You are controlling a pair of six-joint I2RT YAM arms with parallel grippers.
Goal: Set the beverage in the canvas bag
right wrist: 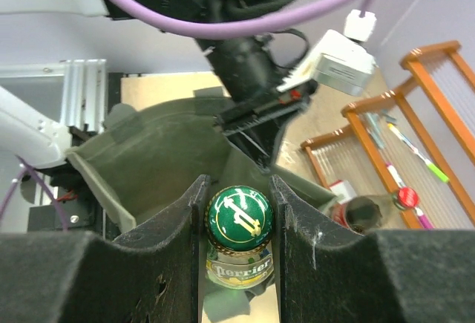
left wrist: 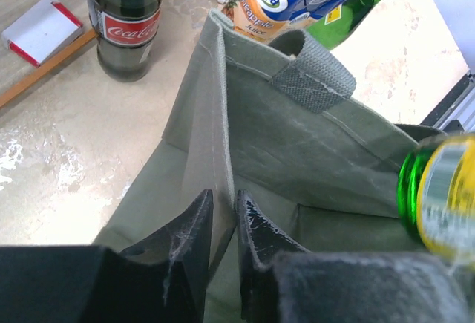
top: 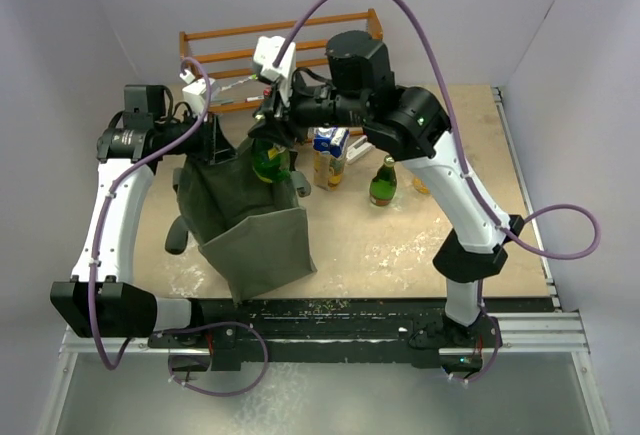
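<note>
Right gripper [right wrist: 238, 189] clamped on the green bottle [right wrist: 237, 217] at its neck, under the cap; bottle hangs below it at the bag [top: 255, 240] mouth. Left gripper [left wrist: 224, 208] pinches the limp bag wall. Glass, so probably heavy, slick and breakable: neck is the hold.

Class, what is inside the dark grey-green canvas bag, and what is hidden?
A green glass Perrier bottle, held by the right pincer, hangs in the mouth of the canvas bag. Otherwise only cloth walls show; anything beneath the bottle is hidden.
</note>
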